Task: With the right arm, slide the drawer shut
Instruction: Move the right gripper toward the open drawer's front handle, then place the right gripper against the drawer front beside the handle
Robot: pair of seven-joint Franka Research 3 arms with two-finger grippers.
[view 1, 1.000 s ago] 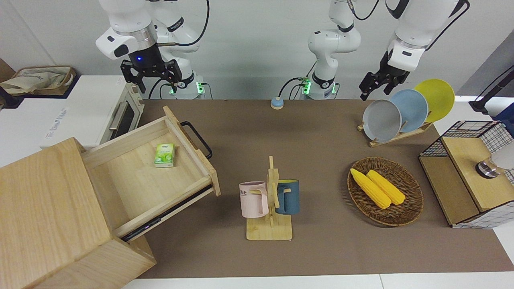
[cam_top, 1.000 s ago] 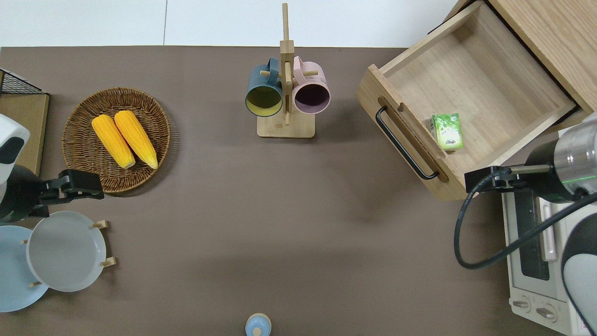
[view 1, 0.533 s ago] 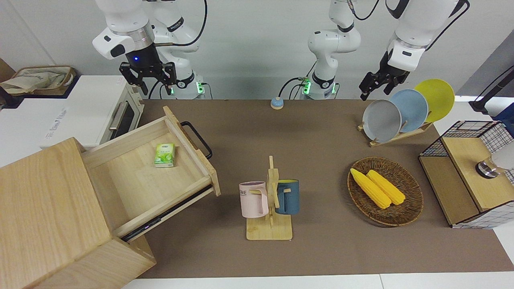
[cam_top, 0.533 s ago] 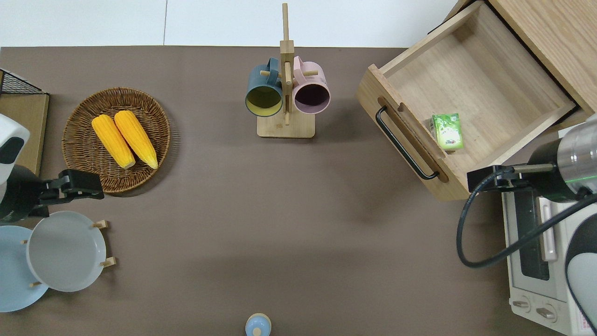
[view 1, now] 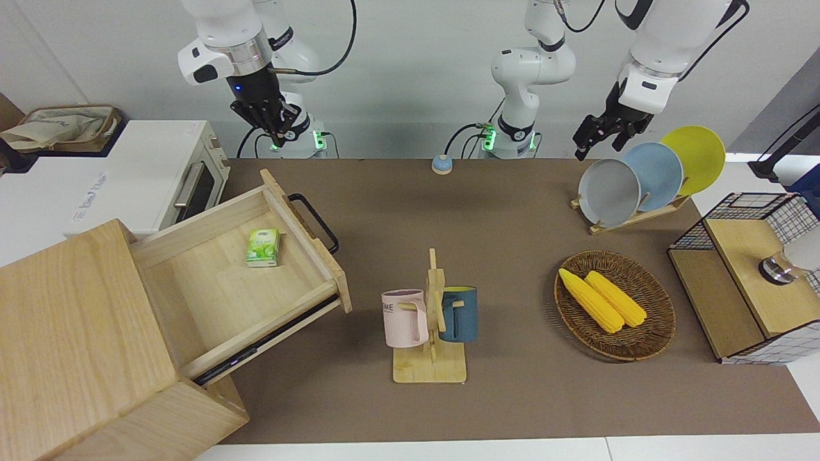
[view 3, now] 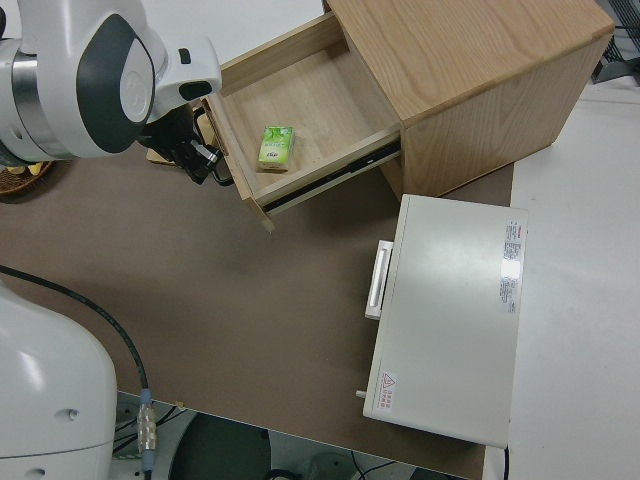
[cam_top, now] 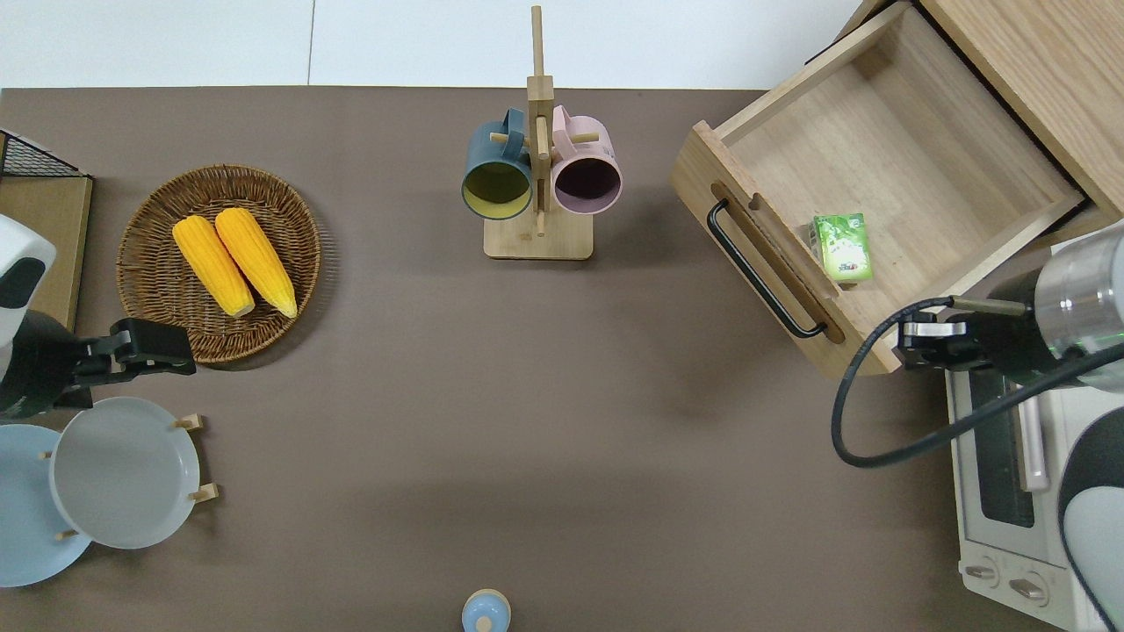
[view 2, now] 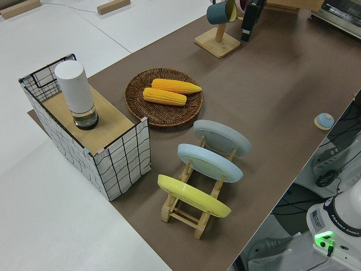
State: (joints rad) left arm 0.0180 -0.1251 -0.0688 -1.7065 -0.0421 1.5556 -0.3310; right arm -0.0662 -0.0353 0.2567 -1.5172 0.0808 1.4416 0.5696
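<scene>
The drawer (view 1: 243, 282) stands pulled far out of the large pale wooden box (view 1: 77, 333), with its black bar handle (view 1: 314, 221) facing the table's middle. It also shows in the overhead view (cam_top: 887, 158) and the right side view (view 3: 300, 110). A small green carton (cam_top: 842, 247) lies in it near the front panel. My right gripper (cam_top: 913, 344) is open and empty, up in the air over the gap between the drawer's nearest front corner and the toaster oven. It touches nothing. The left arm is parked, its gripper (view 1: 586, 144) empty.
A white toaster oven (cam_top: 1010, 474) stands beside the drawer, nearer to the robots. A mug rack (view 1: 430, 320) with two mugs stands mid-table. A wicker basket (view 1: 656, 320) of corn, a plate rack (view 1: 640, 179) and a wire-mesh box (view 1: 749, 269) are at the left arm's end.
My right gripper has risen a little, turned about a quarter turn at the wrist and shifted slightly toward the table's middle. The drawer and the left arm have not moved.
</scene>
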